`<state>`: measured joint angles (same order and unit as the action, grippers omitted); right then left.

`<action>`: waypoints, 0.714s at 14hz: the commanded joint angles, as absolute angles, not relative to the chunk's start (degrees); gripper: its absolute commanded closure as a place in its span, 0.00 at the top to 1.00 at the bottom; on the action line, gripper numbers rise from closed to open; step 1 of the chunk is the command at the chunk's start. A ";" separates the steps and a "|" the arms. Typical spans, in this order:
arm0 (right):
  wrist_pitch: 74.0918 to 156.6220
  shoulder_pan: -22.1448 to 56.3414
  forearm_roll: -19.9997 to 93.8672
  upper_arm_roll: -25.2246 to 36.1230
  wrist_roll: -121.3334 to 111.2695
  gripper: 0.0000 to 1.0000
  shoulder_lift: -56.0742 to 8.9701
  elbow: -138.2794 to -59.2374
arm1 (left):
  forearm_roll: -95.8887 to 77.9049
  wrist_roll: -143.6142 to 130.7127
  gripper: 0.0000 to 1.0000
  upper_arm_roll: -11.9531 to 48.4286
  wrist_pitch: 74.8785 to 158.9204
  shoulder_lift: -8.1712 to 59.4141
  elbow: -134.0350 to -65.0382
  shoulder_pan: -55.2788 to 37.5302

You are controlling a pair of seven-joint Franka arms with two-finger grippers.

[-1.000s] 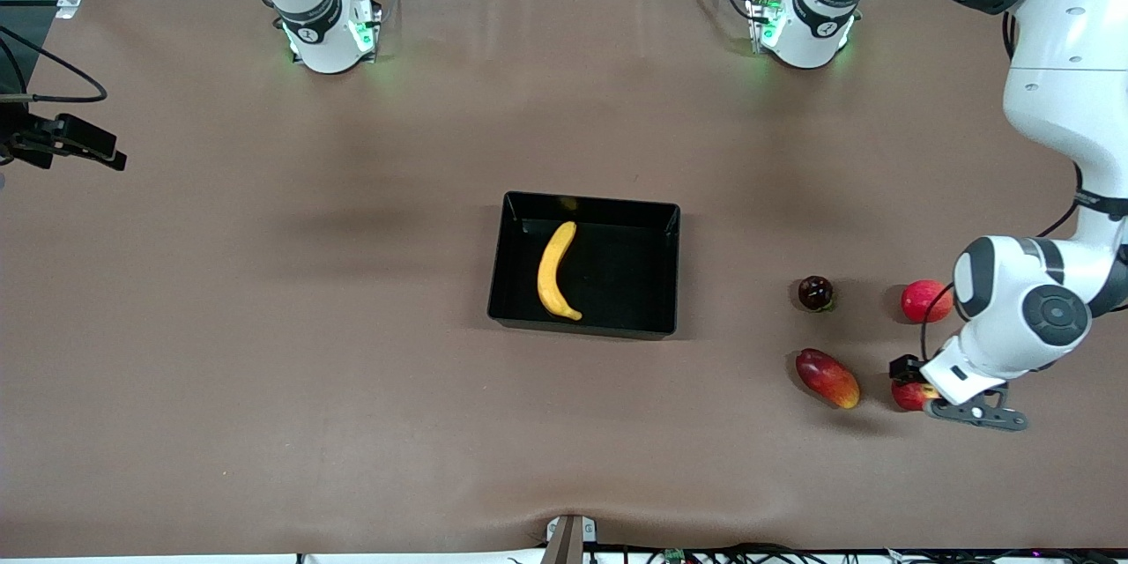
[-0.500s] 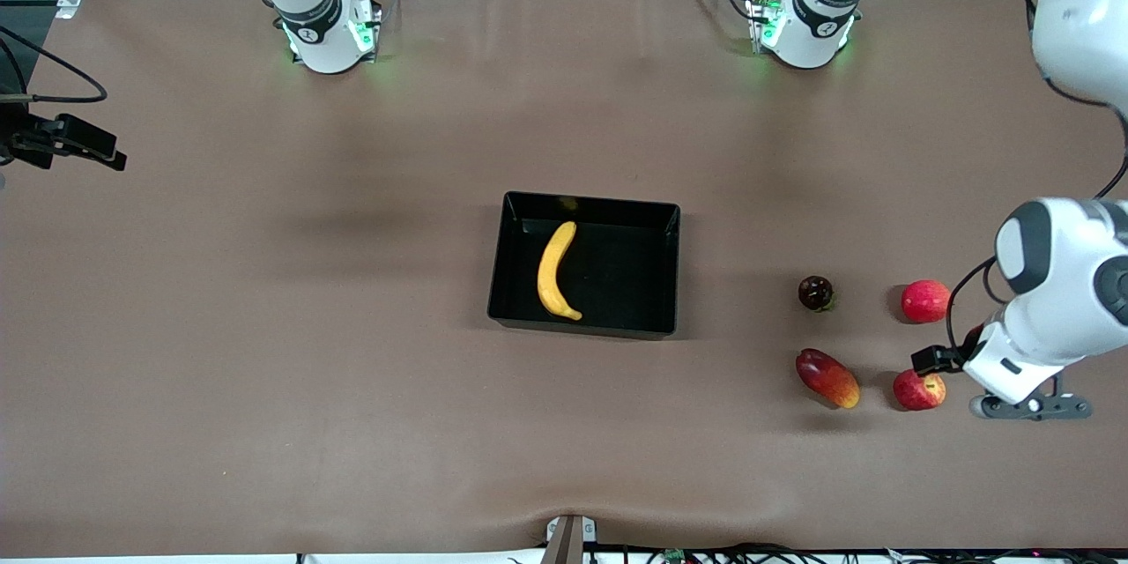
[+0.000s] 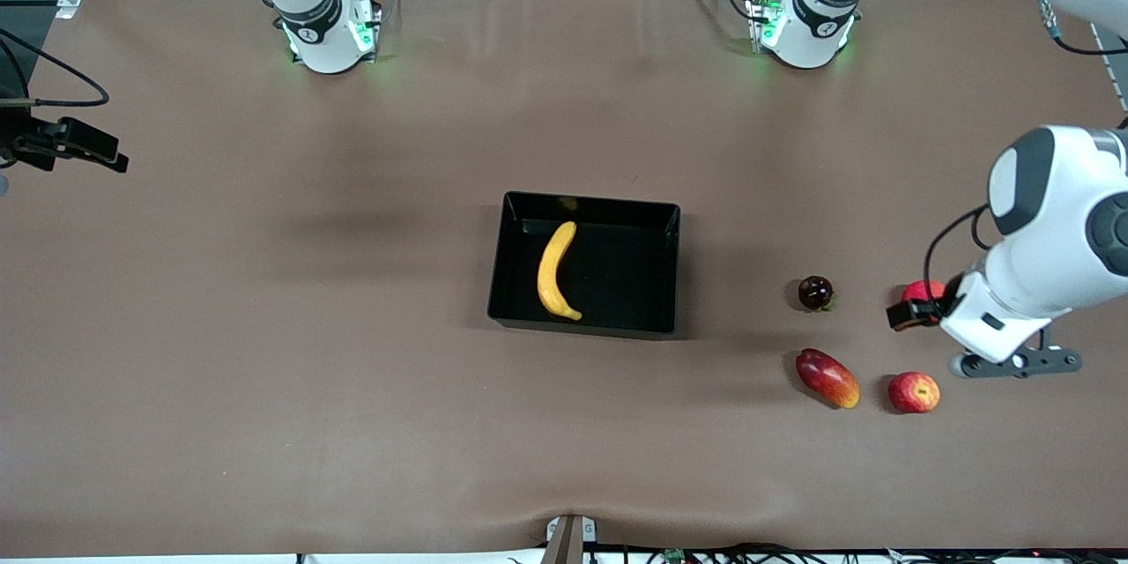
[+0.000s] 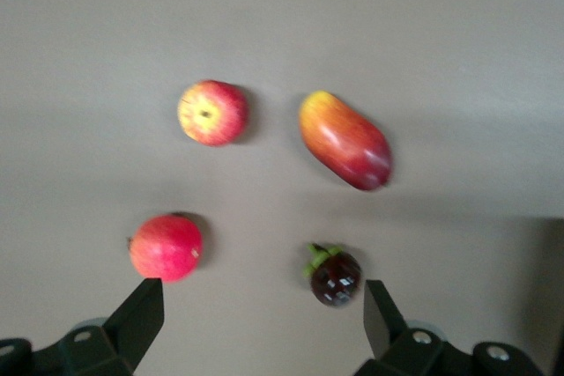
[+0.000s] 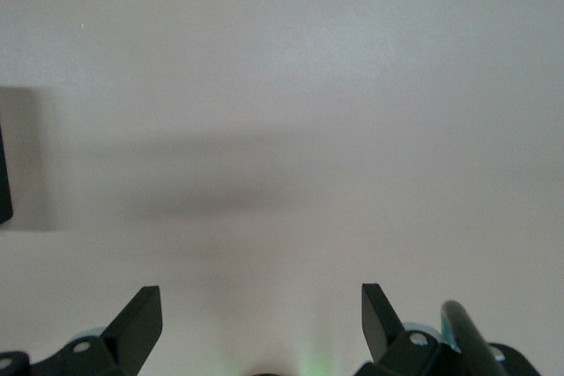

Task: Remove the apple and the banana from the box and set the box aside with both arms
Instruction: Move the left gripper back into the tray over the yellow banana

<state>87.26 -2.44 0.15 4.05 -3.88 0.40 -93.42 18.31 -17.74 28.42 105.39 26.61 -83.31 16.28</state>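
1. The left gripper hung with its 2 black fingers spread wide and nothing between them, up over the loose fruit at the left arm's end of the table.
2. The right gripper was just as open and empty over bare table; that arm waited, and the front view showed its base and gripper.
3. Out on the brown tabletop, the small round red apple with yellowish streaks already lay clear of the box, beside an elongated red-and-yellow mango-like fruit.
4. The single curved yellow banana lay inside the shallow glossy black plastic box, toward the wall at the right arm's end.
5. Handling, as a guess: the banana looked light and smooth, so a pinch across its middle, where the curve is fattest, would suit. The box seemed stiff but slick and wide, so each arm should probably take 1 of its 2 short walls.
6. The left wrist view gave 4 fruits clearly, including a plain pinkish-red round fruit and a small dark round fruit with a green stalk; in the front view the left arm half hid that pinkish one.
7. Only the front view showed banana and box together.
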 commanded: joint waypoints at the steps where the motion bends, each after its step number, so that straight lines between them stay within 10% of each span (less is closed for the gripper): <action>1: 86.66 -3.52 0.26 3.25 -4.31 1.00 -0.26 -92.11 | 17.67 -26.50 1.00 34.51 101.70 23.56 -85.52 16.52; 10: 86.66 -3.43 0.26 3.25 -4.31 1.00 -0.26 -92.02 | 18.81 -55.97 1.00 42.72 111.33 31.10 -85.43 -0.77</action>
<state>87.26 -2.44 0.15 4.02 -3.88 0.40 -93.38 18.21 -53.09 43.06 107.12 28.15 -86.16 2.18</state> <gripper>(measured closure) 0.000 0.000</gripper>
